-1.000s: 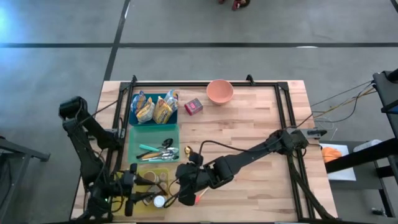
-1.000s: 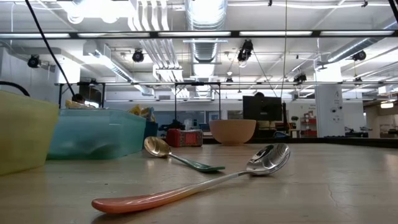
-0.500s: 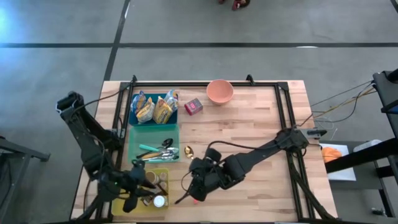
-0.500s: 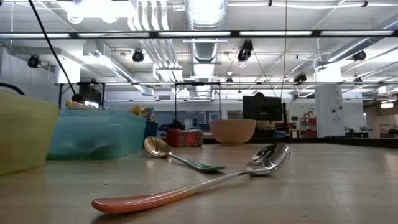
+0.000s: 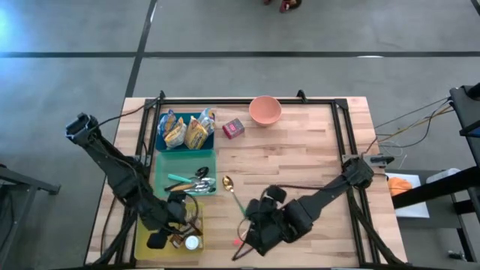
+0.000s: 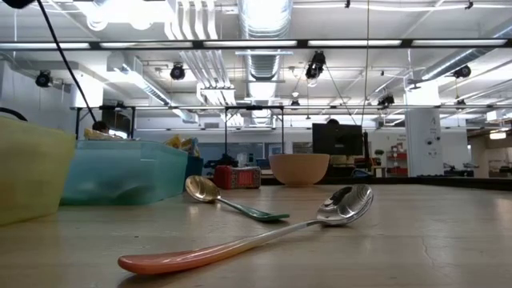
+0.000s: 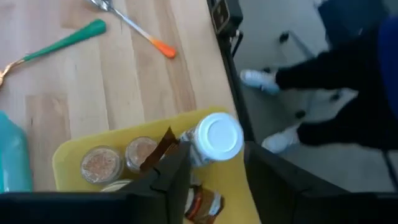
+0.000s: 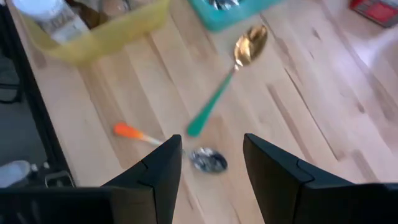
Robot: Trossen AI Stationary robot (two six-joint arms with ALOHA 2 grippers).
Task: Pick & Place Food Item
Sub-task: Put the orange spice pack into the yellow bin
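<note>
My left gripper [image 5: 171,227] hangs open above the yellow bin [image 5: 144,241]. Below and ahead of its fingers lie a white-capped bottle [image 7: 214,139], two small jars [image 7: 118,160] and a brown packet [image 7: 163,144]. My right gripper [image 5: 253,238] stands open over the bare table. The silver bowl of an orange-handled spoon [image 8: 208,160] lies flat on the wood under the gap between its fingers. A gold spoon with a green handle [image 5: 232,192] lies beside it. Snack bags [image 5: 186,130] fill the blue bin, and a red box [image 5: 234,129] rests on the table.
A teal bin of cutlery [image 5: 186,178] sits between the blue and yellow bins on the table's left side. A pink bowl [image 5: 265,110] stands at the far edge. A black frame [image 5: 341,135] rings the table. A person's legs [image 7: 323,93] show beyond the near edge.
My right gripper has gone from beside the yellow bin toward the table's right edge and has risen a little. My left gripper has turned in place above the yellow bin. Both spoons have kept their places.
</note>
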